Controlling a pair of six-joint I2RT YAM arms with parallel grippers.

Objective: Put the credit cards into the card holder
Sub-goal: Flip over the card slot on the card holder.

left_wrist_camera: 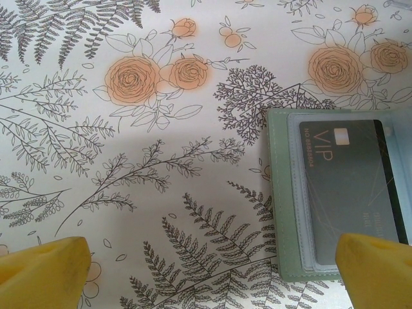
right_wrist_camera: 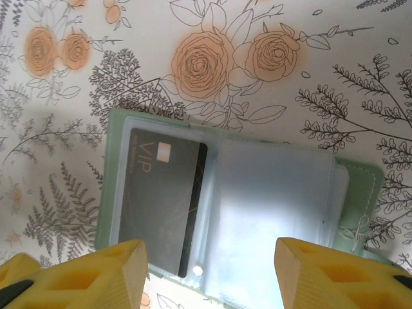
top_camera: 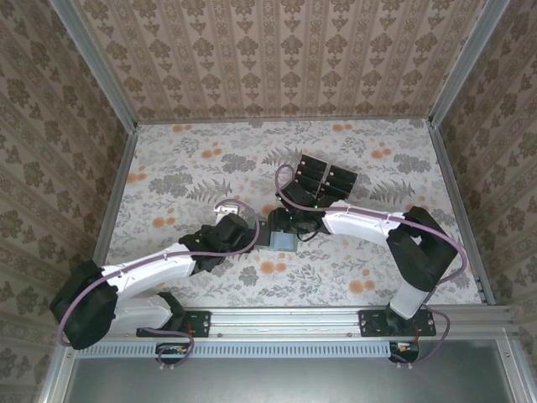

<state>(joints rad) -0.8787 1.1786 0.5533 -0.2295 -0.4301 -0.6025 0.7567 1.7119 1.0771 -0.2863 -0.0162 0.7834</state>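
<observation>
The sage-green card holder (right_wrist_camera: 106,161) lies open on the floral table, its clear sleeves (right_wrist_camera: 277,219) spread out flat. One black credit card (right_wrist_camera: 164,199) marked VIP sits inside the left sleeve. My right gripper (right_wrist_camera: 212,273) hovers part open over the holder's far edge, with nothing between its yellow fingers. The left wrist view has the holder (left_wrist_camera: 283,193) and that card (left_wrist_camera: 347,187) at the right. My left gripper (left_wrist_camera: 209,277) is wide open, its right fingertip (left_wrist_camera: 376,270) over the holder's corner. From above, the holder (top_camera: 283,243) lies between both grippers.
Several more black cards (top_camera: 323,180) stand in rows just behind the right gripper, mid-table. Patterned walls and metal rails (top_camera: 117,201) enclose the table on three sides. Both arms reach inward from the near edge and meet at the middle.
</observation>
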